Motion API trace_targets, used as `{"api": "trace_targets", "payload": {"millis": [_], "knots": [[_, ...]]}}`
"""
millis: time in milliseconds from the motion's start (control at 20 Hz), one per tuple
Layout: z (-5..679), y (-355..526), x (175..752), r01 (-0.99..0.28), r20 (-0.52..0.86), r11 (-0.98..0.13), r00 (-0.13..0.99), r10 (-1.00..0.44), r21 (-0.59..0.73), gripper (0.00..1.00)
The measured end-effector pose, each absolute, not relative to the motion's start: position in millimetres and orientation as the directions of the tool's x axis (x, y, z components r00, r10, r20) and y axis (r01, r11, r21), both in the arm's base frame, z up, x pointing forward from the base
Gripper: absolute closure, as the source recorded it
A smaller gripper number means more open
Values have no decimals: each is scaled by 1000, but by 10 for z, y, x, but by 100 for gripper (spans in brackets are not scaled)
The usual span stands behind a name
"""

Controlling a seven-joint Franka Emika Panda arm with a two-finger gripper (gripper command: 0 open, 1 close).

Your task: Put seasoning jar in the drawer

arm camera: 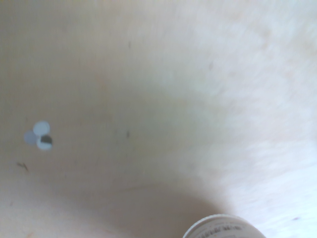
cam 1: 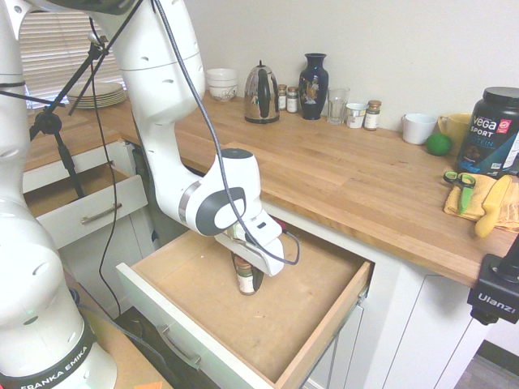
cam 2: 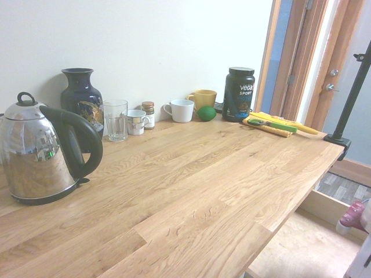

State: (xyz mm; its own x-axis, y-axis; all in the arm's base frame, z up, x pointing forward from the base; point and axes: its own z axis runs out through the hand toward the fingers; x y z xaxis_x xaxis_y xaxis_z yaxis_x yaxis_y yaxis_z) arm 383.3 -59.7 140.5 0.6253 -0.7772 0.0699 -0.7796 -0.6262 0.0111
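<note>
"Where's the seasoning jar (cam 1: 246,283)?"

"Inside the drawer (cam 1: 316,320), with the claw (cam 1: 248,267) closed round its sides. I can't tell whether its base touches the wood."

"How will it handle?"

"Light, I'd guess, but rigid; if it's glass, slick and breakable. Take it round the sides, keep it upright, and lower gently before letting go. A knock could tip it."

"And the surface?"

"Flat pale wood, with small round spots (arm camera: 41,135) in the wrist view. It looks smooth enough to slide on."

"The room? Use the first exterior view as a clock, jar at the centre."

"Drawer handle (cam 1: 177,347) between seven and eight; smaller open drawer (cam 1: 93,212) at ten. On the wooden counter (cam 1: 357,178), kettle (cam 1: 262,96) at twelve, blue vase (cam 1: 314,87) near one, black tub (cam 1: 489,134) at two."

"So, nearly finished?"

"I judge only setting down and releasing remain."
</note>
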Motion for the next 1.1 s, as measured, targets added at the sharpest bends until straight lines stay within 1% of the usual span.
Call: {"api": "trace_targets", "payload": {"millis": [50, 100, 850, 1100], "knots": [[1388, -590, 3839, -781, 69, -625, 624, -779, 12, 100], [1379, -590, 3844, -784, 68, -621, 620, -782, 12, 0], [1386, -539, 3857, -806, 62, -593, 591, -804, 1, 0], [1580, -616, 3894, -816, 87, -577, 573, -815, -28, 0]]}}
